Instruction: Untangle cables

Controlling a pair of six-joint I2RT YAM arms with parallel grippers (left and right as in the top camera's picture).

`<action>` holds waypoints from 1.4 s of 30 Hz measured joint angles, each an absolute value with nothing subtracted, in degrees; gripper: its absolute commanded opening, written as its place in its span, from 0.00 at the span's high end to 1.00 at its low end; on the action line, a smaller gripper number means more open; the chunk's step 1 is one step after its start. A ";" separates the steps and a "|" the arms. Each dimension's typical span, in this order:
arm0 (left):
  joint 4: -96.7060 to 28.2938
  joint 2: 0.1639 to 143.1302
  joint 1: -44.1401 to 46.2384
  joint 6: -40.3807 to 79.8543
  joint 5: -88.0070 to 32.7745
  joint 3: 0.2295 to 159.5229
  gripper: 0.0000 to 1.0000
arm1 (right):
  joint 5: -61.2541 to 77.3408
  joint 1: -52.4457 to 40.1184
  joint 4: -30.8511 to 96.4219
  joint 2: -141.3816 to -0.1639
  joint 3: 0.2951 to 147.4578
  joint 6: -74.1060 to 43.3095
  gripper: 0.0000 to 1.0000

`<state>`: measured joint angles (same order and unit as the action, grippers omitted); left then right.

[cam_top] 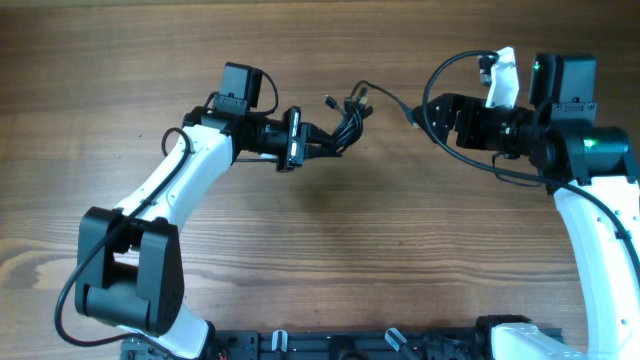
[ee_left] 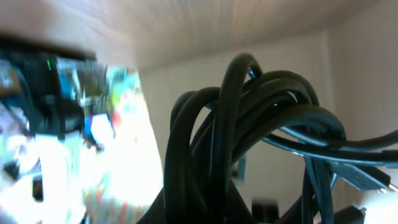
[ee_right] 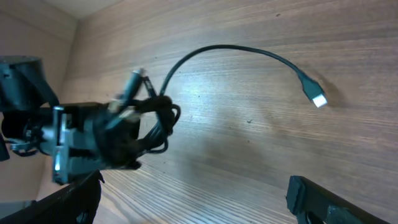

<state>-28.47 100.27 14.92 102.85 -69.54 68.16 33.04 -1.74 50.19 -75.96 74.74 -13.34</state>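
The cables are a knotted black bundle held above the wooden table. My left gripper is shut on the bundle's lower left part. In the left wrist view the looped cords fill the frame, and the jaws are hidden behind them. One loose strand runs right from the bundle and ends in a small plug. In the right wrist view the bundle sits at the left, and the strand arcs over to the plug. My right gripper is open and empty just right of the plug, and its fingers are spread wide.
The wooden table lies under both arms. The left arm's base stands at the front left, the right arm's body at the right. A black rail runs along the front edge.
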 measured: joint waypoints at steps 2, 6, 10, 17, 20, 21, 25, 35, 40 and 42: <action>-25.61 100.27 14.59 104.14 -74.56 68.16 0.96 | 33.21 -1.91 50.17 -76.20 74.74 -14.02 0.02; -21.41 100.27 12.36 106.72 -79.40 68.12 0.96 | 33.56 -7.77 47.72 -79.94 74.72 -14.55 0.08; -15.77 100.27 10.70 110.34 -81.56 68.12 0.96 | 34.00 -14.55 41.23 -81.41 74.48 -15.73 0.16; -14.68 100.27 10.70 113.93 -81.73 68.12 0.96 | 32.08 -17.21 36.23 -86.21 74.41 -18.28 0.48; -14.66 100.27 10.70 114.37 -81.49 68.12 0.96 | 32.16 -17.21 31.70 -89.67 74.39 -18.20 0.53; -14.66 100.27 10.70 114.37 -81.41 68.12 0.96 | 32.62 -17.21 30.22 -90.15 74.37 -18.17 0.58; -14.55 100.27 10.70 114.37 -80.34 68.12 0.96 | 33.87 -18.90 26.72 -92.42 74.37 -18.20 0.62; -14.59 100.27 10.52 114.61 -79.33 68.12 0.96 | 34.24 -20.27 25.78 -93.12 74.37 -19.46 0.96; -14.94 100.27 9.04 114.80 -78.50 68.12 0.96 | 34.74 -19.68 36.75 -92.31 74.41 -18.55 0.96; -15.03 100.27 7.86 114.83 -78.28 68.12 0.96 | 35.88 -19.40 42.22 -88.42 74.41 -16.60 0.96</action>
<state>-15.03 100.27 7.86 114.83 -78.28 68.12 35.88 -19.40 42.22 -88.42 74.41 -16.60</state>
